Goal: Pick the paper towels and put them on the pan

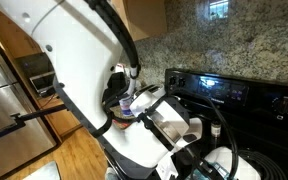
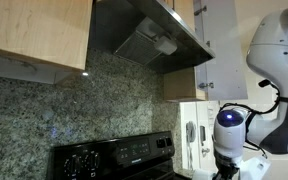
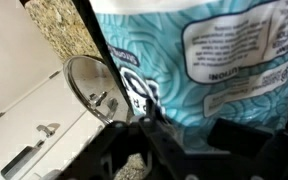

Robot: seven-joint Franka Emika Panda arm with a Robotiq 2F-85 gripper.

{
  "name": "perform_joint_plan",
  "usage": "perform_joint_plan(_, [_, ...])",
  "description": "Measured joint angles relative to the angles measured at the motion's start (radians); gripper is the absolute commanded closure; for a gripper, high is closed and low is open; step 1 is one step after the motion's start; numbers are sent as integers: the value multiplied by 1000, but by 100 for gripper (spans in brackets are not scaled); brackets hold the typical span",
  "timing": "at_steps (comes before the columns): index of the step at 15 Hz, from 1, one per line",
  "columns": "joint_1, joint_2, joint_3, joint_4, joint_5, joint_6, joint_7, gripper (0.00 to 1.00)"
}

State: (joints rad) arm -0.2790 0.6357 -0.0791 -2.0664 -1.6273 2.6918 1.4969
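Observation:
The wrist view is filled by the paper towels [image 3: 184,50], a big roll in clear wrap with teal-blue print and white label panels. My gripper [image 3: 189,118] has one black finger on each side of the roll's lower part and is part open. To the left of the roll is a pan [image 3: 89,88] lid, clear glass with a metal rim, seen at an angle, with its handle in view. In an exterior view the white arm hides most of the scene, and a bit of blue and white shows at the gripper [image 1: 134,102].
A black stove with a lit control panel [image 1: 224,90] stands against a granite backsplash [image 1: 234,40]; it also shows under the range hood [image 2: 149,40]. A white door [image 3: 34,130] is left of the pan lid. A steel fridge [image 1: 4,95] and wooden cabinets [image 2: 34,35] stand nearby.

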Motion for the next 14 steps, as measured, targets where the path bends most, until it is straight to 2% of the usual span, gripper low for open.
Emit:
perform_joint_plan(5, [2,-13,2,-5,-60,-3,17,97])
perform_joint_plan(7, [4,-21,9,-15,-102,-2,36,96])
perform_joint_plan(8, [4,-24,13,-19,-115,-2,42,56])
perform_joint_plan(10, [5,-24,20,-25,-119,-2,42,55])
perform_joint_plan(14, [15,-25,36,-36,-119,-2,42,25])
